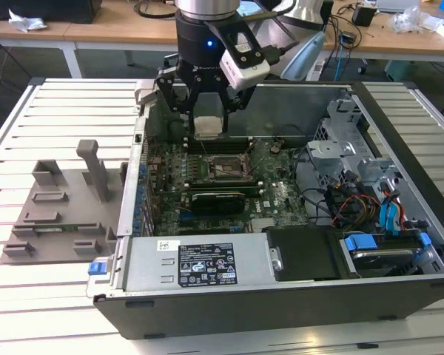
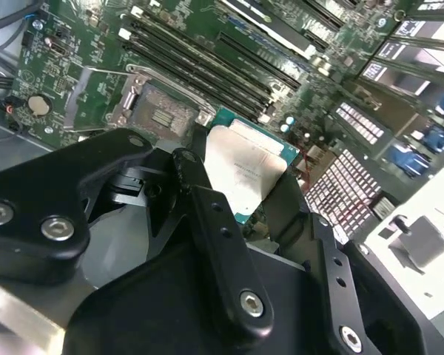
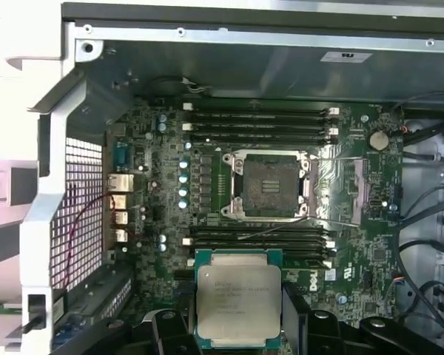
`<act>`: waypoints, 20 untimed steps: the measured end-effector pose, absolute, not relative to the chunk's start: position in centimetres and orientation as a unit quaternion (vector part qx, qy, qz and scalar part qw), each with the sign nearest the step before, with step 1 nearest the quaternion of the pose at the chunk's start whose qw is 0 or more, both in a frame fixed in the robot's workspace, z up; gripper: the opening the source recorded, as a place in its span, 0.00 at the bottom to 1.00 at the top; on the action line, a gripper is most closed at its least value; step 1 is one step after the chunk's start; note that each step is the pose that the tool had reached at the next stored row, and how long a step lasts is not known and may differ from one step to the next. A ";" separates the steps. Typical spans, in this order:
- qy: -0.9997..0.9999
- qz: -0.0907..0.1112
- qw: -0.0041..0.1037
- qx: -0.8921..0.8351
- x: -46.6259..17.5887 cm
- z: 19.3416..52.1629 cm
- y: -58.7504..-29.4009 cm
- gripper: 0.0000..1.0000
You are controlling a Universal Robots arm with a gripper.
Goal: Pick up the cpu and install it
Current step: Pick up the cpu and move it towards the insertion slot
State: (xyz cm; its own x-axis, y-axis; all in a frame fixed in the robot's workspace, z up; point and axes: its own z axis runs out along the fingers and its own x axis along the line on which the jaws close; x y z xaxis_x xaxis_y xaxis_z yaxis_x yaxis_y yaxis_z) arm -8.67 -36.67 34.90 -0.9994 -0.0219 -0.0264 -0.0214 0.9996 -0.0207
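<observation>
The cpu (image 1: 209, 126) is a small square chip with a silvery top, held flat between my gripper's (image 1: 207, 118) black fingers. It hangs above the motherboard inside the open computer case (image 1: 281, 296), a little behind the socket (image 1: 226, 168). In the first wrist view the cpu (image 3: 238, 299) sits short of the open, empty socket (image 3: 270, 185), whose metal frame is lifted. In the second wrist view the cpu (image 2: 244, 174) is clamped between two fingers (image 2: 211, 222), with the socket (image 2: 159, 111) beyond it.
A long black card (image 1: 218, 201) lies across the board in front of the socket. Memory slots (image 3: 259, 122) flank the socket. Cables and drive bays (image 1: 370, 200) fill the case at the exterior view's right. A grey pegged tray (image 1: 59, 207) rests on the slatted table outside the case.
</observation>
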 end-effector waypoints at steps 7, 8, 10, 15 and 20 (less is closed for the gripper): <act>1.000 -0.011 0.013 -0.011 -7.4 33.9 -36.4 0.55; 1.000 -0.011 0.013 -0.011 -7.2 33.6 -36.3 0.55; 1.000 -0.011 0.013 -0.011 -7.0 33.2 -36.2 0.55; 1.000 -0.012 0.013 -0.011 -6.3 32.0 -35.8 0.55; 1.000 -0.014 0.013 -0.011 -5.8 30.6 -34.6 0.55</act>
